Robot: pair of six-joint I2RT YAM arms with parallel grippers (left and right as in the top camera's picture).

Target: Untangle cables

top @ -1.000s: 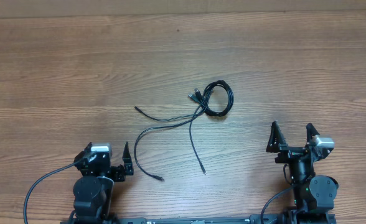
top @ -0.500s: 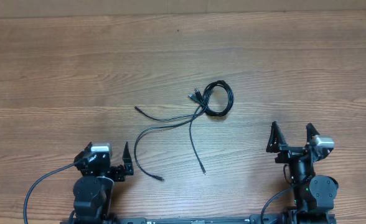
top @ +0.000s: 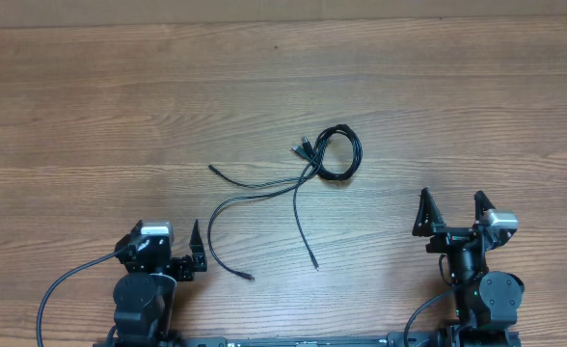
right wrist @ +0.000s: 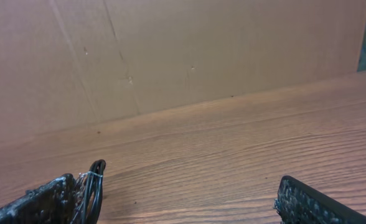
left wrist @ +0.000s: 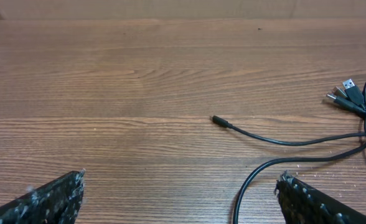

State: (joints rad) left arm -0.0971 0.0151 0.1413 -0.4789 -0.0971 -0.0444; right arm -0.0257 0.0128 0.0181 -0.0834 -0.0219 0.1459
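The cables [top: 303, 178] lie tangled in the middle of the wooden table [top: 120, 96]. A small coil [top: 339, 152] sits at the right, and thin black strands trail left and toward the front, ending in tiny plugs. My left gripper [top: 168, 249] rests at the front left, open and empty. In the left wrist view one strand [left wrist: 276, 142] curves past the right fingertip [left wrist: 289, 186], apart from it, between the wide jaws of the gripper [left wrist: 180, 186]. My right gripper [top: 452, 212] stands open at the front right. The coil [right wrist: 97, 180] lies well away from it, to the left and farther back.
A brown cardboard wall [right wrist: 170, 50] closes off the far side of the table. Thick black arm cables [top: 62, 289] loop at the front edge near both arm bases. Plug ends [left wrist: 348, 93] bunch beside the coil.
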